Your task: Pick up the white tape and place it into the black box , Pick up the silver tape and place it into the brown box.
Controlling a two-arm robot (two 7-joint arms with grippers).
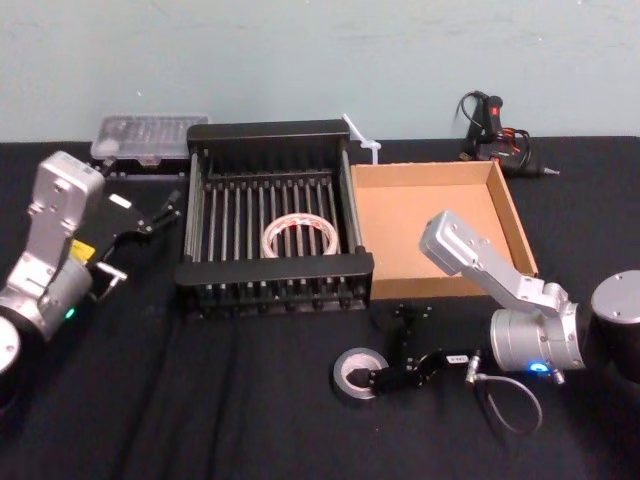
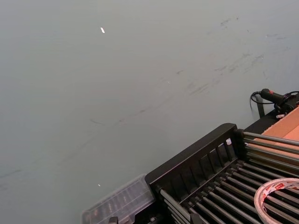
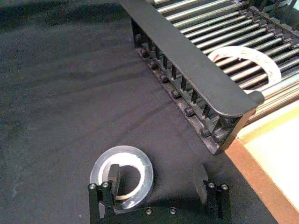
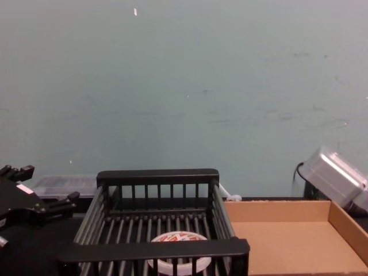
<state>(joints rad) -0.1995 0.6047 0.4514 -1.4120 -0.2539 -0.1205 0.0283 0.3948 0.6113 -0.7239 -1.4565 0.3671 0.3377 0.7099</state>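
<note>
The white tape [image 1: 298, 236] [image 3: 261, 63] [image 4: 172, 261] lies flat on the slatted floor of the black box [image 1: 275, 270] [image 4: 155, 248]. To its right, the brown box [image 1: 430, 225] [image 4: 287, 244] stands with a bare floor. On the black cloth in front lies the silver tape [image 1: 355, 372] [image 3: 142, 161]. My right gripper [image 1: 390, 347] [image 3: 158, 179] is open and low over it, with one finger [image 3: 113, 175] inside the roll's core and the other outside, toward the brown box. My left gripper [image 1: 160, 213] [image 4: 40, 192] hangs open and holds nothing, left of the black box.
A clear plastic case [image 1: 150, 138] [image 2: 119, 203] sits behind the black box at the back left. A black tool with cables [image 1: 495, 125] lies at the back right. A dark cylinder [image 1: 618, 310] stands at the right edge. Black cloth covers the table.
</note>
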